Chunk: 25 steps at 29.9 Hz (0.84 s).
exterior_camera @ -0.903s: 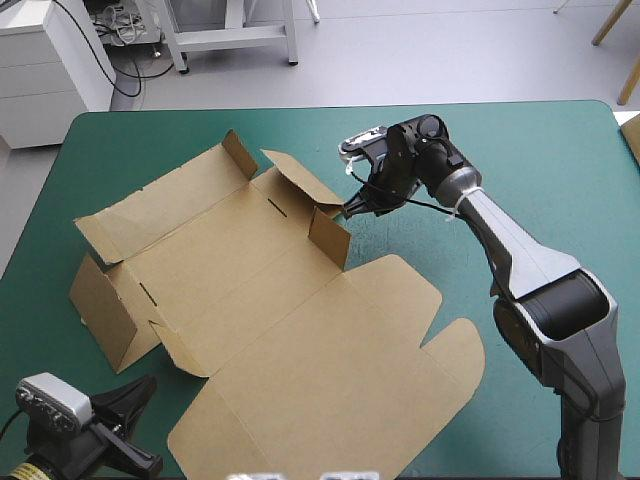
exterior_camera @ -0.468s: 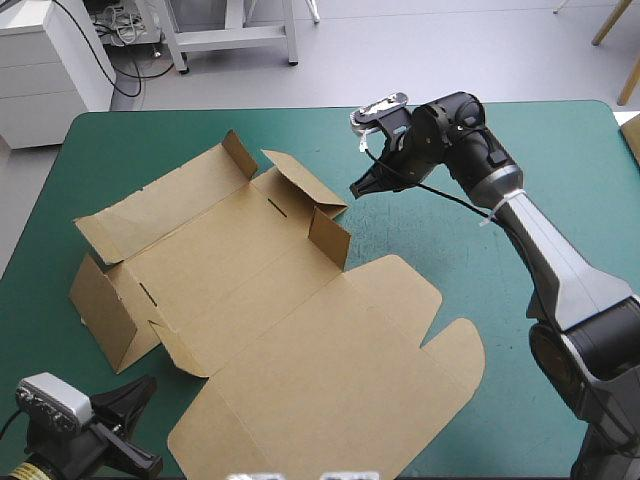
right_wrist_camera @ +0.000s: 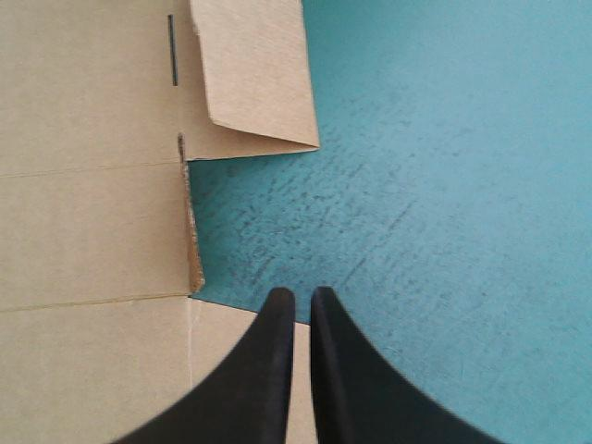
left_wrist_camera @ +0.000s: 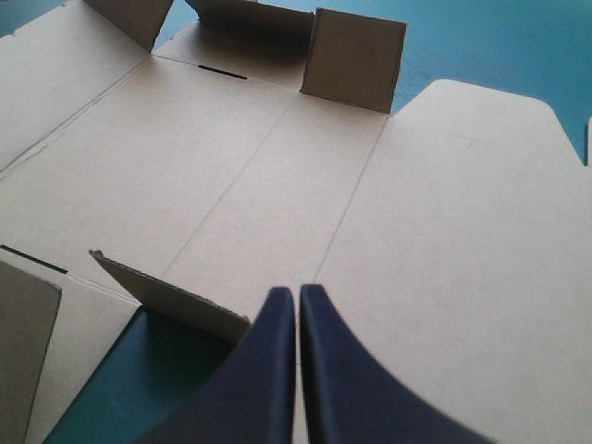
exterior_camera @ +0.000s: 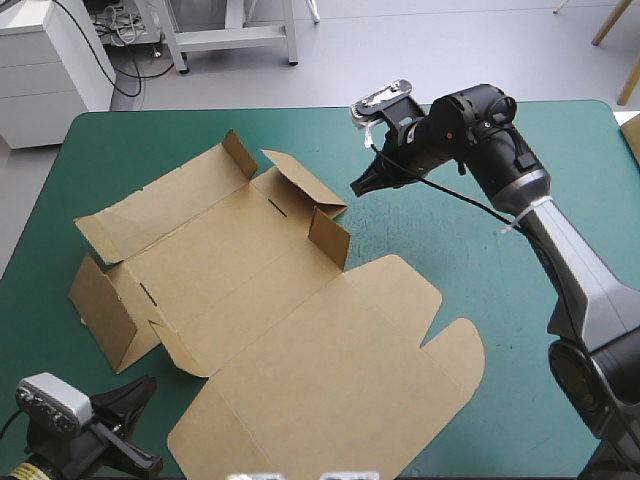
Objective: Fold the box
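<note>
The brown box (exterior_camera: 270,300) lies as a cut sheet across the left and middle of the table, its lid panel flat toward the near edge. A few side flaps stand up, among them a small one (exterior_camera: 328,237) at the sheet's right side. My right gripper (exterior_camera: 356,189) hovers shut and holding nothing over the teal-green cover, just right of the far flap (exterior_camera: 300,185). In the right wrist view the box (right_wrist_camera: 92,231) lies beside the gripper (right_wrist_camera: 301,294). My left gripper (exterior_camera: 150,385) sits at the near left corner, shut; in its own view the gripper (left_wrist_camera: 296,292) points over the box (left_wrist_camera: 231,157).
Teal-green cover (exterior_camera: 520,260) shows to the right of the box and under the right arm. A pale edge of something (exterior_camera: 632,135) shows at the table's right edge. The box's raised left wall (exterior_camera: 100,305) stands near the left edge.
My right gripper has drawn back from the small upright flap, rising and moving toward the far right. The box and the left arm have not moved.
</note>
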Motion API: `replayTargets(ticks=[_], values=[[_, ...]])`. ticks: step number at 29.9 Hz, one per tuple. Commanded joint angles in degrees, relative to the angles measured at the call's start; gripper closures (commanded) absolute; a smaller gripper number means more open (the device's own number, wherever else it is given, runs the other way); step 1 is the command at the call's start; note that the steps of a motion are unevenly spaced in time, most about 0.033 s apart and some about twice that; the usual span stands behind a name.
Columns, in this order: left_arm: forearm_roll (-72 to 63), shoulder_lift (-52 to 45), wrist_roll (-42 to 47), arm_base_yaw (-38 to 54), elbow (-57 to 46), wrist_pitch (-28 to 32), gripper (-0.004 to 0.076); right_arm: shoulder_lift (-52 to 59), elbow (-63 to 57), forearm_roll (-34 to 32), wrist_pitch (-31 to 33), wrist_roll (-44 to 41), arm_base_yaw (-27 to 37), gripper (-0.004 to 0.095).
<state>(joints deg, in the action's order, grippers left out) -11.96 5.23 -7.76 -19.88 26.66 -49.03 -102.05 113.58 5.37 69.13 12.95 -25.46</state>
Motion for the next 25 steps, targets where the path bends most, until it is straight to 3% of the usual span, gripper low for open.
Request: replayTargets(ticks=[1, 4, 6, 19, 25], values=[[-0.9, 0.7, -0.1, -0.3, 1.2, 4.2, 0.0731, 2.9, 1.3, 4.1, -2.1, 3.6, 0.2, 0.0608], [-0.9, 0.7, -0.1, -0.3, 1.2, 4.2, 0.0731, 2.9, 1.3, 4.9, -2.1, 4.4, 0.2, 0.0370], [-0.9, 0.7, -0.1, -0.3, 1.2, 4.2, 0.0731, 2.8, 1.3, 4.8, -2.1, 4.4, 0.2, 0.0311], [-0.9, 0.7, -0.2, -0.3, 1.2, 4.2, 0.0731, -2.5, 1.3, 4.8, -2.1, 5.6, -2.9, 0.0323], [-0.8, 0.7, -1.0, -0.3, 1.2, 4.2, 0.0731, -6.0, 1.3, -3.4, -2.1, 5.7, -8.4, 0.0327]])
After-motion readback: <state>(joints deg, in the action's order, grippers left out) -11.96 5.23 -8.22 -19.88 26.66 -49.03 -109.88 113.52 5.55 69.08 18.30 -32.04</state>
